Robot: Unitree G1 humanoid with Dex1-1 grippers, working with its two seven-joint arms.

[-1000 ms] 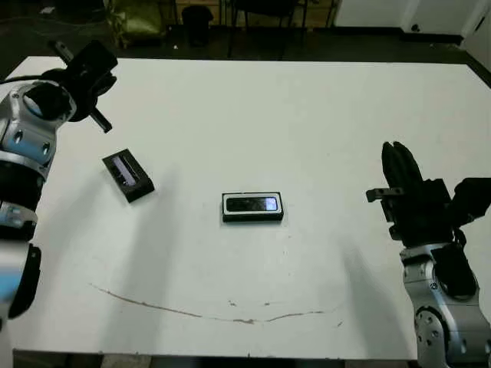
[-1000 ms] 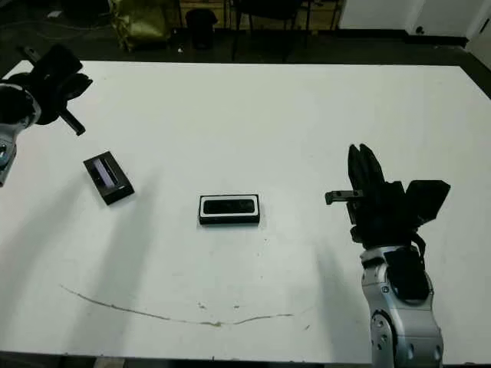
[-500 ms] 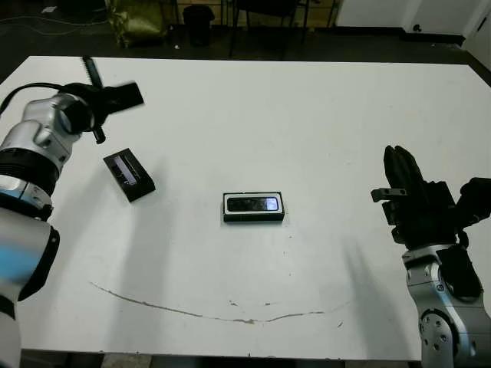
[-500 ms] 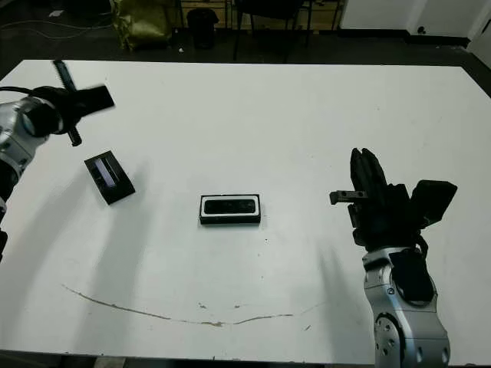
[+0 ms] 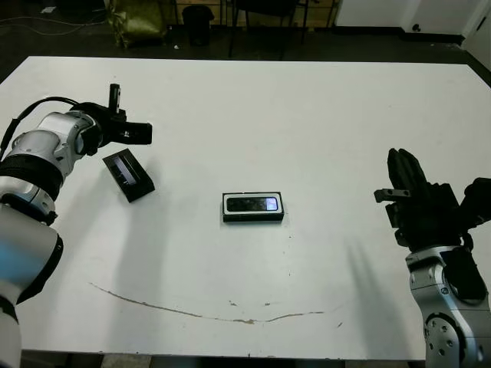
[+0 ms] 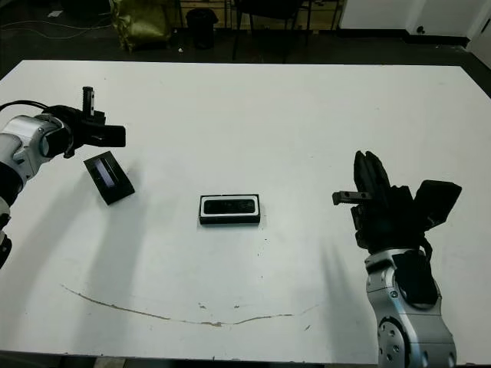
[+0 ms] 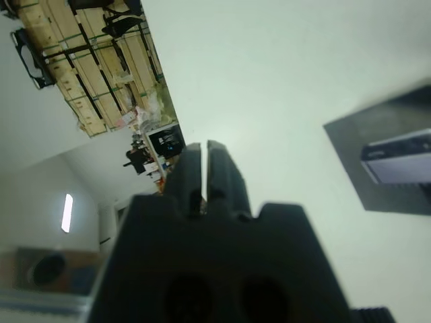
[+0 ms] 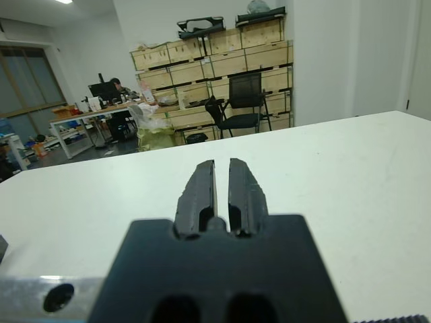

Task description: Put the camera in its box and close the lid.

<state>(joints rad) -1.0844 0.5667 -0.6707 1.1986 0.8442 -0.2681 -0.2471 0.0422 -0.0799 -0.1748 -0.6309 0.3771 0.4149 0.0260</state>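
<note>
The camera [image 5: 252, 204] lay inside the box [image 5: 253, 218] at mid-worktop [image 5: 307, 115], the lid [image 5: 128, 175] lay apart beside the closed, empty left claw [image 5: 144, 133], and the right claw [image 5: 404, 165] was closed, empty.

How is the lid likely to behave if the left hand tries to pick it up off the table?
The lid looks like a rigid, box-shaped cover, so it probably won't flex. It lies flush on the table, so getting fingers under an edge may be awkward. Its shiny window strip suggests a slick surface that might slip; it seems unlikely to roll or tip. The left hand is just beyond it.
</note>
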